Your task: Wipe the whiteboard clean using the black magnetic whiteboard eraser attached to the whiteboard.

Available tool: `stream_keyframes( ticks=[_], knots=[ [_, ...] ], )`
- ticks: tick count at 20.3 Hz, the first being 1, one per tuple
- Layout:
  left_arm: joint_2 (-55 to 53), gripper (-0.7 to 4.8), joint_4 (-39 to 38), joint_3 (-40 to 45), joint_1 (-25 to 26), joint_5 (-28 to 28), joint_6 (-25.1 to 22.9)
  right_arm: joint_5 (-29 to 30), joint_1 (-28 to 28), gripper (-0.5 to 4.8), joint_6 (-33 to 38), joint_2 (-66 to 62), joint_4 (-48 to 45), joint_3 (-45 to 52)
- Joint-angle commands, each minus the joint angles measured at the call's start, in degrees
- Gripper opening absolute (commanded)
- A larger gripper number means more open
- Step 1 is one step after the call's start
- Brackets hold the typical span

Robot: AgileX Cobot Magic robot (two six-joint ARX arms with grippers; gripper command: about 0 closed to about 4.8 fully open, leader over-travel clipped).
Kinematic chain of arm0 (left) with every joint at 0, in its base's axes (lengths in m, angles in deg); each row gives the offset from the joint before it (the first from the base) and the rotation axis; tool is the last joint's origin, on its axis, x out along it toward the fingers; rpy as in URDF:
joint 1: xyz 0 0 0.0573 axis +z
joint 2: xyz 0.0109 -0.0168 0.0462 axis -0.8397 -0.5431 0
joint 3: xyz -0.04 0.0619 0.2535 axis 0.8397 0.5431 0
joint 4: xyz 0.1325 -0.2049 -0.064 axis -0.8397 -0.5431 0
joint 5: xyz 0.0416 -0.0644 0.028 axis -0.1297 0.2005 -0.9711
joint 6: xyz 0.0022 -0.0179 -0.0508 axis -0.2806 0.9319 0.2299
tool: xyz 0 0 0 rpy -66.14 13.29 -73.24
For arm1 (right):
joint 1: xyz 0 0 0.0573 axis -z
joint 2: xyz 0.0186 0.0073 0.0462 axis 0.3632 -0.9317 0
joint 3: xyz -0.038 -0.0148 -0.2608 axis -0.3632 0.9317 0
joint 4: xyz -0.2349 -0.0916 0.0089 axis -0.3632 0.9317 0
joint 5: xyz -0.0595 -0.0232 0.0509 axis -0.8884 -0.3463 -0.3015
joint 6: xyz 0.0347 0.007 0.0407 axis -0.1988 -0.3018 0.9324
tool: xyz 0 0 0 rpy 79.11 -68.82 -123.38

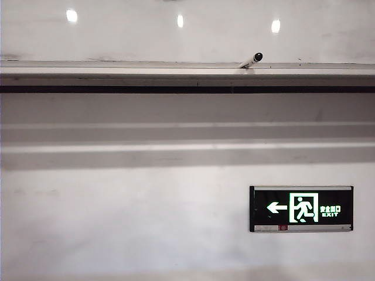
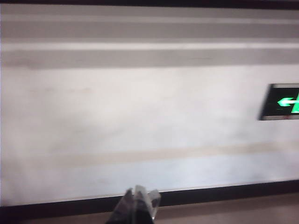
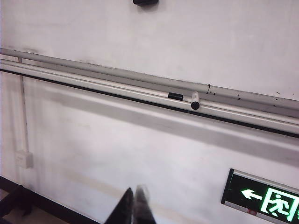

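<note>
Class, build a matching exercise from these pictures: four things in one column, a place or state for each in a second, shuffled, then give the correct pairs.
Things
1. marker pen
2. exit sign
3. left pincer
4. black eraser

Places or states
A. shut, holding nothing
B. on the matte wall below the ledge
C. stuck on the whiteboard, cut off by the right wrist view's edge
D. lying on the silver ledge

Pairs: 1-D, 2-B, 3-A, 4-C
</note>
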Motion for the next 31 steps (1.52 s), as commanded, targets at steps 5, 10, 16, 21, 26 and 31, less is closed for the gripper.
stream_keyframes(
  ticks=[5, 10, 16, 21, 26, 31],
  knots=[
    [0.04, -0.03, 0.61, 0.0, 0.0, -5.25, 0.7, 0.11, 0.02, 0.13, 0.02, -0.02, -0.57, -0.24],
    [0.04, -0.02, 0.57, -0.02, 0.0, -5.95, 0.5, 0.11, 0.02, 0.13, 0.02, -0.02, -0.57, -0.24],
    [0.04, -0.02, 0.57, -0.02, 0.0, -5.95, 0.5, 0.11, 0.02, 0.13, 0.02, -0.02, -0.57, -0.24],
    [0.04, -0.02, 0.57, -0.02, 0.0, -5.95, 0.5, -1.46, 2.56, 0.13, -0.24, 0.07, -0.61, 0.59],
    [0.04, -0.02, 0.59, -0.02, 0.0, -5.9, 0.5, 8.44, 25.03, 0.13, -0.15, 0.0, -3.02, 6.29],
    [0.04, -0.02, 0.57, -0.02, 0.0, -5.95, 0.52, 21.29, 42.51, 0.13, 2.05, 1.81, -9.4, 13.97]
  ],
)
